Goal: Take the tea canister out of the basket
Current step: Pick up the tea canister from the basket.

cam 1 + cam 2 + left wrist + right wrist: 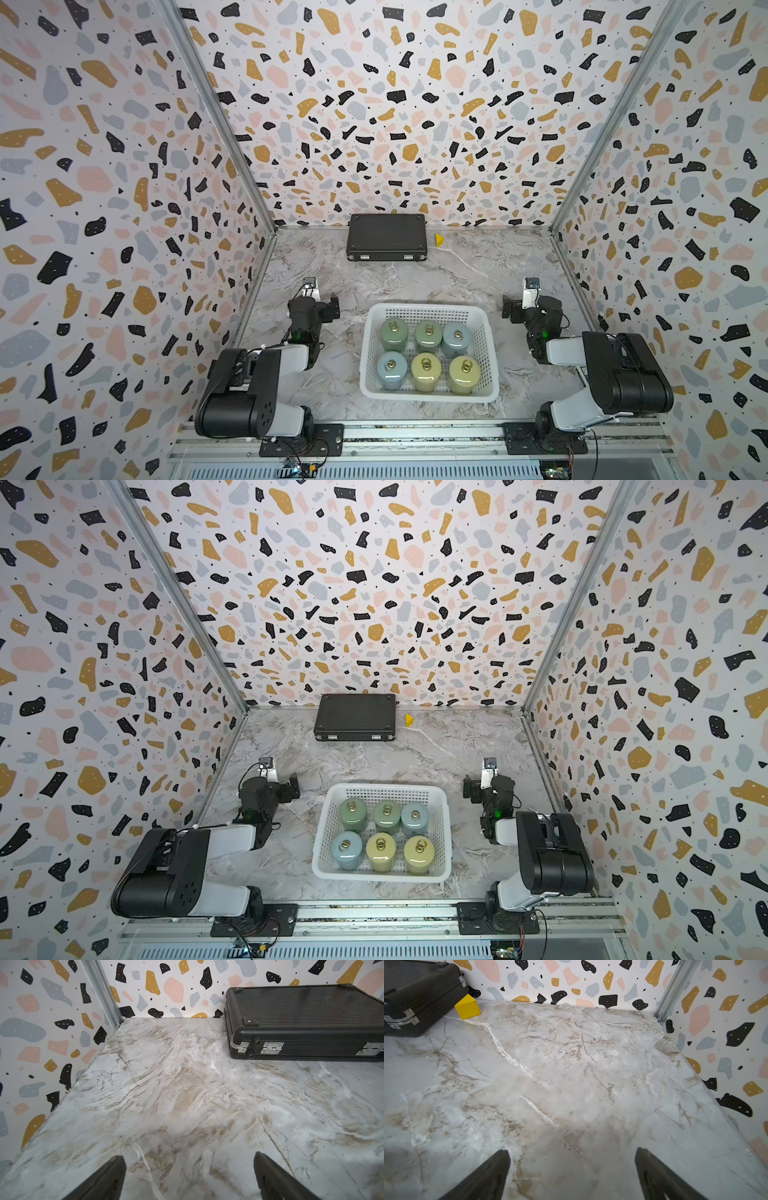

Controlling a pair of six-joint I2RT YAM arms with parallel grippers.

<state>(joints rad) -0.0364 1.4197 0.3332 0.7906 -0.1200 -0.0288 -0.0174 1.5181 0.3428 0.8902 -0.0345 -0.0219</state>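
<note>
Wide-spread, empty left gripper and right gripper either side of basket of six canisters

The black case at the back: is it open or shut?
Shut. The black case lies flat, lid down on its base, no gap visible.

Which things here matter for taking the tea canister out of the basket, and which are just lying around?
For the job:
- white perforated plastic basket
- round glazed ring-lidded tea canisters inside it: two green, two pale blue, two yellow
- left end effector and right end effector, both open

Just lying about:
- black ribbed hard case
- small yellow block beside it
</note>
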